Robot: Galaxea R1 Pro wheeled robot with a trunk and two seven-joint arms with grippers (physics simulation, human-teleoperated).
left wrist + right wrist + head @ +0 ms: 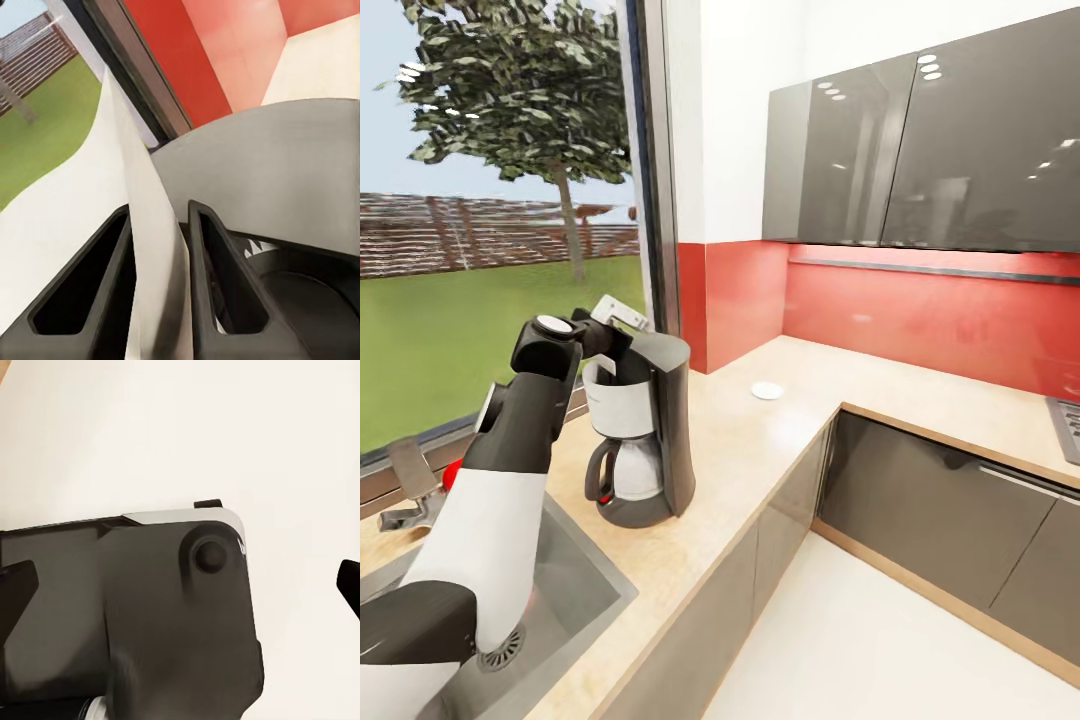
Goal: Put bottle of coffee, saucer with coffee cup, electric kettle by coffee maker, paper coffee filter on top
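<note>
The dark grey coffee maker stands on the beige countertop beside the sink, its glass carafe in front. My left gripper is over the machine's top, shut on a white paper coffee filter. In the left wrist view the filter is a thin white sheet pinched between the two dark fingers, just above the coffee maker's top. A small white saucer lies on the counter towards the corner. My right gripper is open, its fingertips spread wide over a dark part of the robot.
A steel sink with a faucet lies under my left arm, and a red object shows behind it. The window runs along the counter. Grey wall cabinets hang above, and a hob's edge is at far right.
</note>
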